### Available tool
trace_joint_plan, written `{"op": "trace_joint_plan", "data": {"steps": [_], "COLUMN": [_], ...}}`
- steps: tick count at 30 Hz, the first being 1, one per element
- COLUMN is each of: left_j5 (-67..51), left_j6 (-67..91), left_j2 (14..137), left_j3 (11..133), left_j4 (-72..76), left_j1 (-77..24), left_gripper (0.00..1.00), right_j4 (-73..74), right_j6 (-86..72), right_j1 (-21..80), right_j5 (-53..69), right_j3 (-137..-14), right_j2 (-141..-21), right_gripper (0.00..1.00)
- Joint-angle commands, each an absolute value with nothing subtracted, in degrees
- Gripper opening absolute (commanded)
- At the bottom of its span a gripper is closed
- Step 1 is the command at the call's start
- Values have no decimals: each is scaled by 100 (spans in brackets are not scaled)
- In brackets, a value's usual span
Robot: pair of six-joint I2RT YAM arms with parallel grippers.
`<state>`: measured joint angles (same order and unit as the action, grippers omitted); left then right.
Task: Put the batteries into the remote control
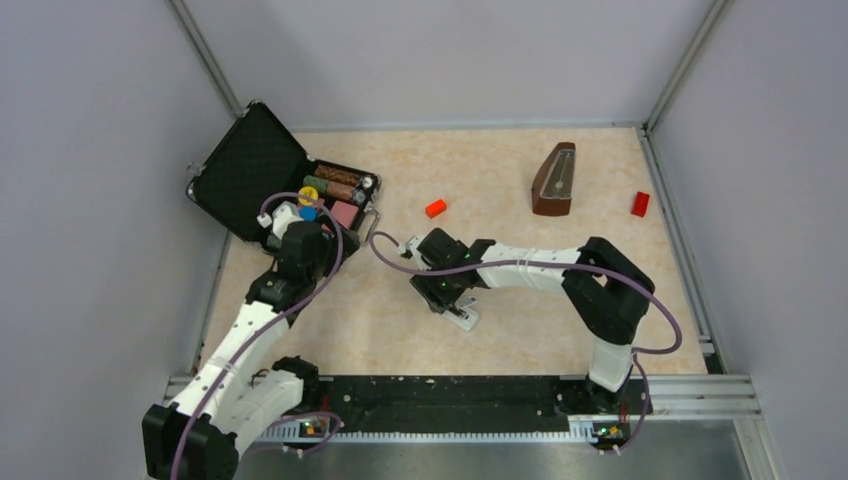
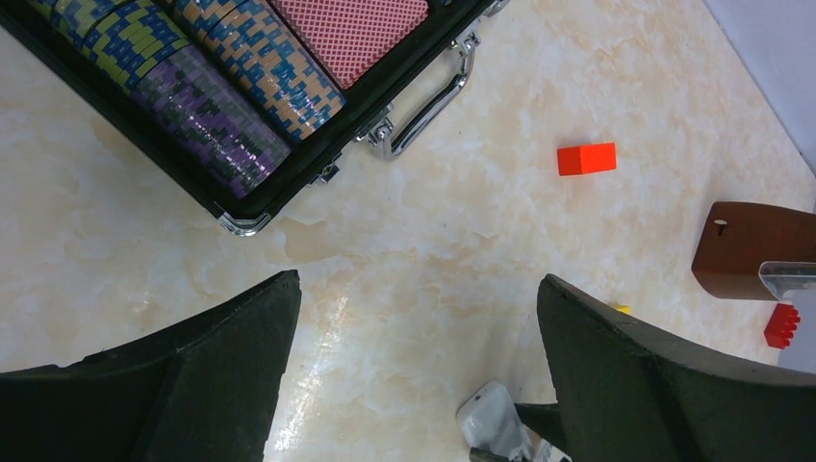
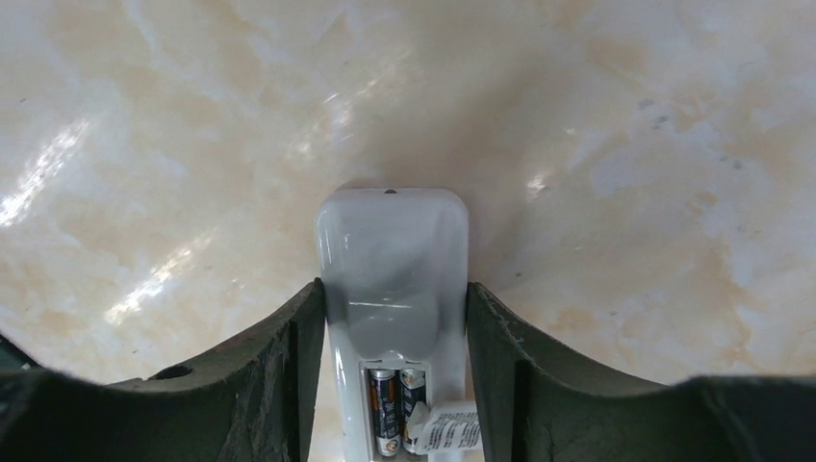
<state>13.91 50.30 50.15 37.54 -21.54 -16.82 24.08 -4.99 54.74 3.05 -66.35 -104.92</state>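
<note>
Around remote control (image 3: 394, 241) — right tool (image 3: 395, 294), snug.

One camera looks down from high behind the near edge onto the whole table (image 1: 520, 170), and both wrist cameras hang close, facing down, the left sharing the chip case (image 2: 252, 210), the right the remote control (image 3: 393, 250).

the flat white plastic remote control (image 3: 393, 260) lies mid-table, two slim dark batteries (image 3: 396, 409) side by side in its recess. from it, open black case (image 1: 250, 165) at ten o'clock, red plastic block (image 1: 435, 208) at twelve, brown wooden metronome (image 1: 555, 182) at one.
</note>
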Motion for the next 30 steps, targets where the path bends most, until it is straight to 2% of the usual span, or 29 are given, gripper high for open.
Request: {"op": "trace_joint_plan", "data": {"steps": [1, 4, 10, 13, 20, 25, 30], "left_j5": [1325, 1196, 1315, 1283, 732, 503, 349], "left_j6": [5078, 5036, 5265, 5233, 4791, 4625, 4405], "left_j2": [5041, 5022, 4982, 5006, 5325, 5501, 5631], "left_j3": [3672, 3561, 3403, 3431, 3626, 3668, 3655], "left_j4": [-1993, -1824, -1728, -1758, -1799, -1682, -1580], "left_j1": [-1650, -1645, -1630, -1626, -1625, -1626, -1626], "left_gripper": [98, 99, 99, 99, 97, 96, 95], "right_j4": [2439, 2437, 2342, 2349, 3791, 4986, 5243], "right_j6": [-294, -408, -1016, -1569, -4088, -5332, -6752], "right_j1": [5792, 5798, 5783, 5659, 5050, 5048, 5019], "right_j5": [708, 602, 247, -39, -870, -1407, -1106], "right_j3": [-6441, -6413, -6446, -6451, -6583, -7139, -7347], "right_j2": [-10132, -10021, -9663, -9398, -8955, -9176, -9342], "right_gripper": [49, 51, 68, 71, 69, 64, 57]}}
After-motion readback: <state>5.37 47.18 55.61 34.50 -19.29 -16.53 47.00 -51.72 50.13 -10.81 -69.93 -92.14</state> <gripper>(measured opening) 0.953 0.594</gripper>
